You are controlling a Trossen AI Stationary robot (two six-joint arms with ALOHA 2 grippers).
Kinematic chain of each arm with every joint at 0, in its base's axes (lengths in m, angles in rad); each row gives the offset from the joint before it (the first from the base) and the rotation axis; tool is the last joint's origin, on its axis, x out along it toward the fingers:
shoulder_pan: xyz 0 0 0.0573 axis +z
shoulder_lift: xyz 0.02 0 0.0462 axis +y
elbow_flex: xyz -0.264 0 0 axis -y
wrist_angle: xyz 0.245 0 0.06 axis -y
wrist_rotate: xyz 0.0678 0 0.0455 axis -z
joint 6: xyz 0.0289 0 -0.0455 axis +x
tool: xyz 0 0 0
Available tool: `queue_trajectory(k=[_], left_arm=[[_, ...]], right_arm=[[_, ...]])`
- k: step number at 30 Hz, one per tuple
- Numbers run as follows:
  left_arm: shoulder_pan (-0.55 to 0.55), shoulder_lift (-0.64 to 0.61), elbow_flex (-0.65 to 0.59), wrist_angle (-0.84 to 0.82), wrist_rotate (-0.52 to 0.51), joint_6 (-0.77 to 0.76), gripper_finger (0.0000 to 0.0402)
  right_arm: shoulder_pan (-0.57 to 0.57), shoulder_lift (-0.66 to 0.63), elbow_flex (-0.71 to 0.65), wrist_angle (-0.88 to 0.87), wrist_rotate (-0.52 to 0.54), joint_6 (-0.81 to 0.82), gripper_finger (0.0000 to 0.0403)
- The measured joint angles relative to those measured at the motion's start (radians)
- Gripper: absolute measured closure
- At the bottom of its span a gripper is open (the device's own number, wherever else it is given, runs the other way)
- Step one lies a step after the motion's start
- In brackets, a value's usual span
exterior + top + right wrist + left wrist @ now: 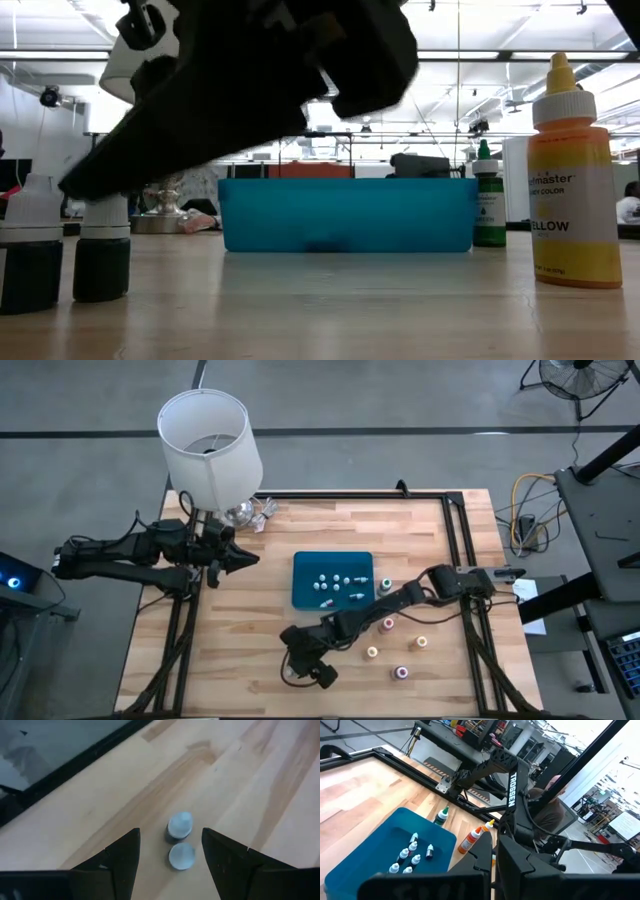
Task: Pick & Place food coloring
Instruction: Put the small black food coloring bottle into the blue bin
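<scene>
Here the food coloring is spread over the wooden table point(200, 650) in several places. Two small dark bottles with white caps point(180, 826) stand side by side near the front edge of the table, touching or almost touching; the low view shows them upright point(101, 250) at its left side. The right gripper point(170, 851) hangs directly above this pair with its fingers spread apart, one on each side of the two caps, and it holds nothing. In the high view this gripper point(312, 663) is at the end of the right arm, which reaches across the table in front of the blue tray point(305, 565).

Inside the blue tray lie several tiny bottles with white caps point(340, 584), some on their side. Just beside the tray's right wall stands a green bottle point(386, 585). Further toward the front right of the table stand four more bottles, well apart from each other: a pink one point(388, 625), an orange one point(421, 642), a yellow one point(372, 653) and a purple-pink one point(401, 673). The yellow bottle point(573, 180) is upright and large in the low view.

The left gripper point(240, 558) waits at the left side of the table, near the tray; its fingers are closed. Behind it stands a lamp with a white shade point(208, 445).
</scene>
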Motion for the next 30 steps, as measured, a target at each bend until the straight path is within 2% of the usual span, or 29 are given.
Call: queue_trajectory(k=[22, 30], left_arm=[[0.0, 0.002, 0.0, -0.01, 0.0, 0.002, 0.04], [0.0, 0.002, 0.0, -0.01, 0.0, 0.002, 0.04]], right_arm=[[-0.013, 0.028, 0.001, 0.014, 0.001, 0.007, 0.0202], [-0.013, 0.028, 0.001, 0.008, 0.001, 0.006, 0.0251]])
